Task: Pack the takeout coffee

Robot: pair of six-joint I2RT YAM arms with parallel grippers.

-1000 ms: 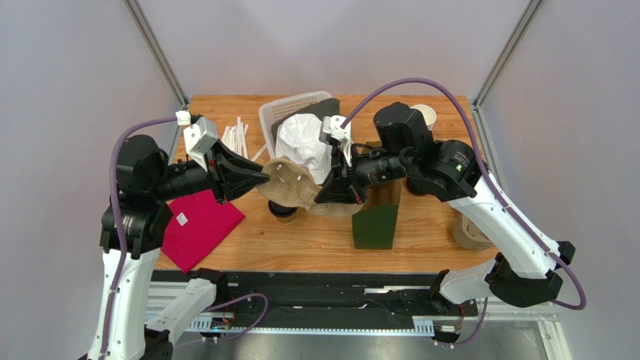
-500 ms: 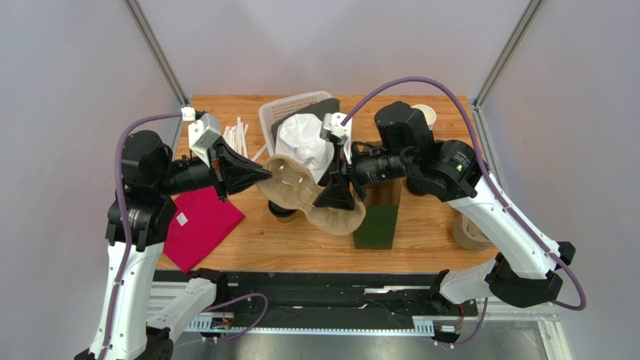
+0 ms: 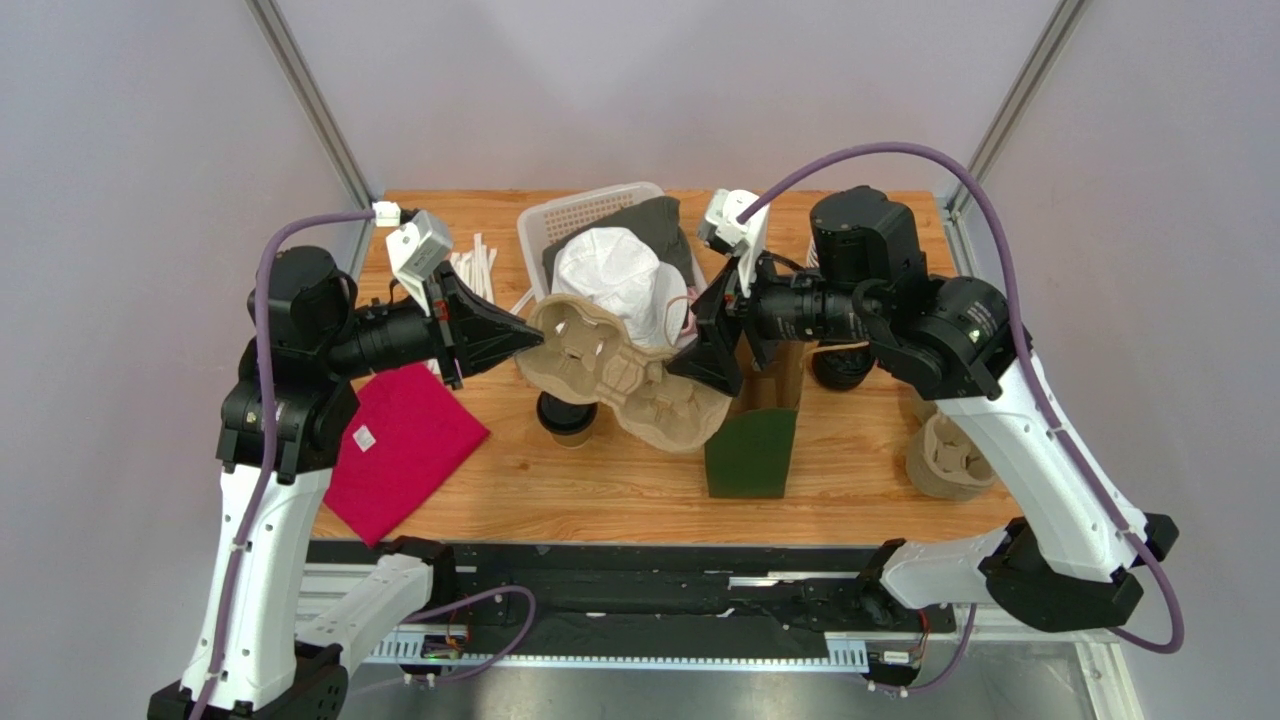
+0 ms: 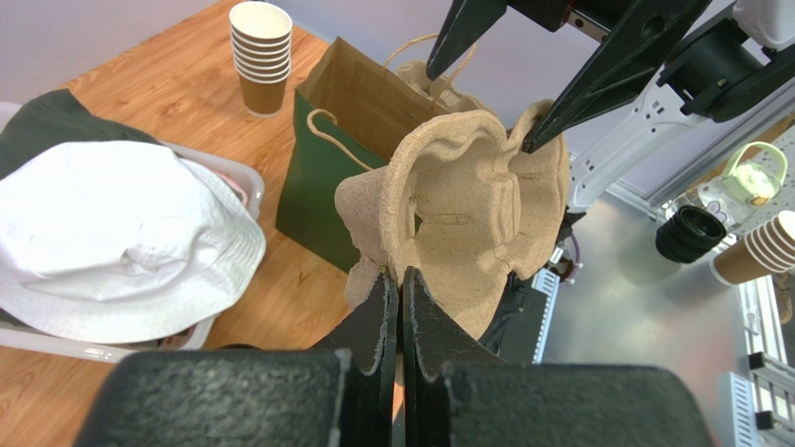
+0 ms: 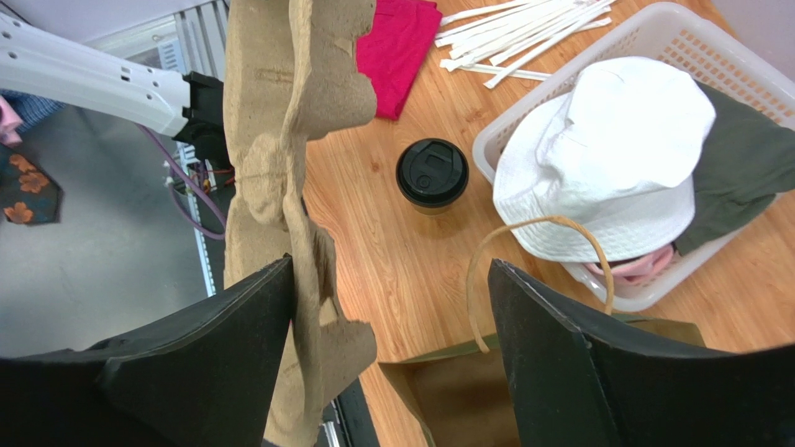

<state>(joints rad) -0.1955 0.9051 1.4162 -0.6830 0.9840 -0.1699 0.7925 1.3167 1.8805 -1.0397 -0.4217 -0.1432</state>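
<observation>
We see the left fingers (image 3: 511, 344) pressed fully together on the rim of a moulded pulp cup carrier (image 3: 616, 383), which hangs tilted in the air above the tabletop (image 3: 601, 503). The right fingers (image 3: 706, 360) stand wide apart at the carrier's other end; its edge lies just beside one of them, but nothing is pinched between them. The takeout coffee (image 5: 432, 174) stands upright on the tabletop with its black lid on, partly under the carrier in the top view, and neither arm touches it. It sits between a red cloth (image 3: 398, 450) and a green paper bag (image 3: 751, 450) that stands open, just in front of a white basket (image 3: 549, 225) holding a white hat (image 3: 616, 285).
</observation>
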